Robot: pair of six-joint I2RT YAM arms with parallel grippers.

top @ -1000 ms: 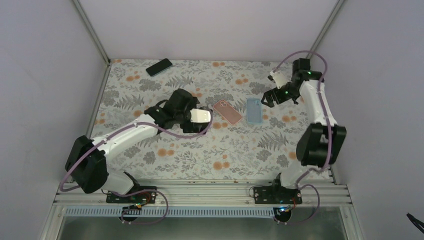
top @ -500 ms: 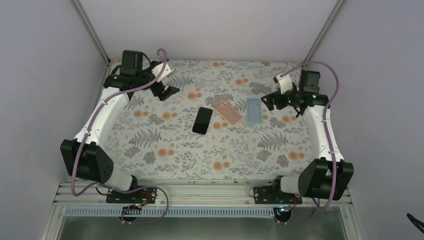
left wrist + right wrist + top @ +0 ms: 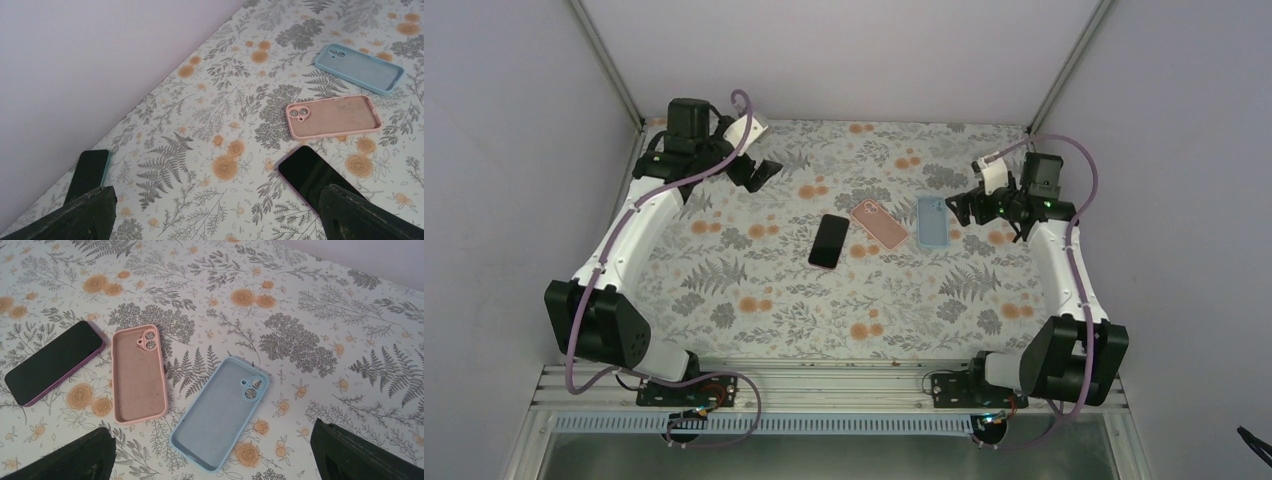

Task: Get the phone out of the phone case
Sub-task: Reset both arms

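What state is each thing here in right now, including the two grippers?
Pink case: empty, hollow side up.
Blue case: empty, hollow side up.
Purple-edged phone: lying flat, screen up, dark.
Teal-edged phone: lying flat, screen dark.
Left gripper: open, holding nothing.
Right gripper: open, holding nothing.

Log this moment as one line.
left gripper: open, holding nothing | right gripper: open, near blue case | pink case, blue case: empty | phone: face up, beside pink case
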